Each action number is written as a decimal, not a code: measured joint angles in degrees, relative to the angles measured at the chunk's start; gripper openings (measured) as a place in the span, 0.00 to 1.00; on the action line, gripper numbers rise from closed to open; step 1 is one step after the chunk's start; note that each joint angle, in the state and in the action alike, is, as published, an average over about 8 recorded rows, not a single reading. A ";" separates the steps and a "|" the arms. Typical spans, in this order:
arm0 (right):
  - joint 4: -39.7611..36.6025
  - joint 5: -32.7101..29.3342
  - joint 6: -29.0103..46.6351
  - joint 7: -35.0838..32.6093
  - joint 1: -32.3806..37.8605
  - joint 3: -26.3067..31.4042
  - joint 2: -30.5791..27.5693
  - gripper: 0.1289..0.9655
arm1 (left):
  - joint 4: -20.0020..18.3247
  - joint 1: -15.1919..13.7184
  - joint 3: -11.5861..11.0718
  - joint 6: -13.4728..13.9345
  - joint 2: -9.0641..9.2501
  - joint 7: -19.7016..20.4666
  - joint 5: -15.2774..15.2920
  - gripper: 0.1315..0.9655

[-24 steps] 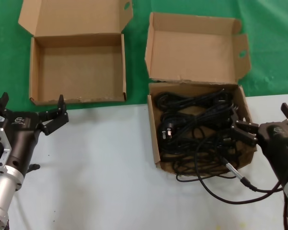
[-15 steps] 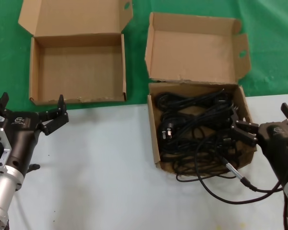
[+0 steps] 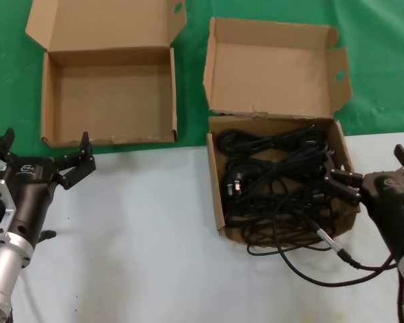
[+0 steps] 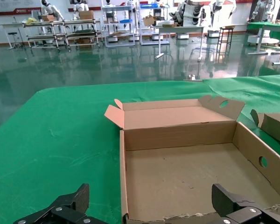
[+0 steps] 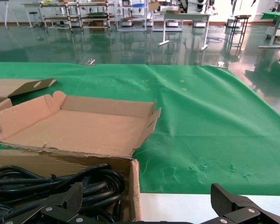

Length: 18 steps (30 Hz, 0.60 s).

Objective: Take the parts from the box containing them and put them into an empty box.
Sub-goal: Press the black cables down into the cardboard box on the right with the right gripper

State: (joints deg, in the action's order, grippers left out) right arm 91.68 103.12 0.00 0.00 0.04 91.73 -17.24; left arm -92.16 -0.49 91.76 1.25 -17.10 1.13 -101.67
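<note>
Several parts (image 3: 276,176) lie just beside the right end effector (image 3: 372,172).

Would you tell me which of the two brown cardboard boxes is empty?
The wider, shallower brown cardboard box on the robot's left; the squarish one holds black power cords.

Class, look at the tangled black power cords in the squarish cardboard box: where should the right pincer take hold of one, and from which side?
Grip a bunched loop of the thin black power cords near the pile's middle, not a plug. Come from above: the squarish brown cardboard box walls block every side and only its top is open. The right pincer, open, sits at the box's right edge.
</note>
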 joint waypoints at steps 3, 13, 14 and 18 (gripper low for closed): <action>0.34 0.49 -0.41 0.25 -0.11 0.66 -0.77 1.00 | 0.00 0.00 0.00 0.00 0.00 0.00 0.00 0.97; 7.04 4.98 -1.27 3.24 -0.31 7.42 -12.80 1.00 | 0.00 0.00 0.00 0.00 0.00 0.00 0.00 0.85; 8.04 5.05 -0.89 3.67 -0.05 8.29 -14.91 1.00 | 0.00 0.00 0.00 0.00 0.00 0.00 0.00 0.82; 11.56 3.04 1.79 5.78 2.00 11.74 -23.64 1.00 | 0.00 0.00 0.00 0.00 0.00 0.00 0.00 0.73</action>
State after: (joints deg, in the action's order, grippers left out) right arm 103.24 106.16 1.79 5.78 2.03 103.47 -40.88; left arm -92.16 -0.49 91.76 1.25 -17.10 1.14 -101.67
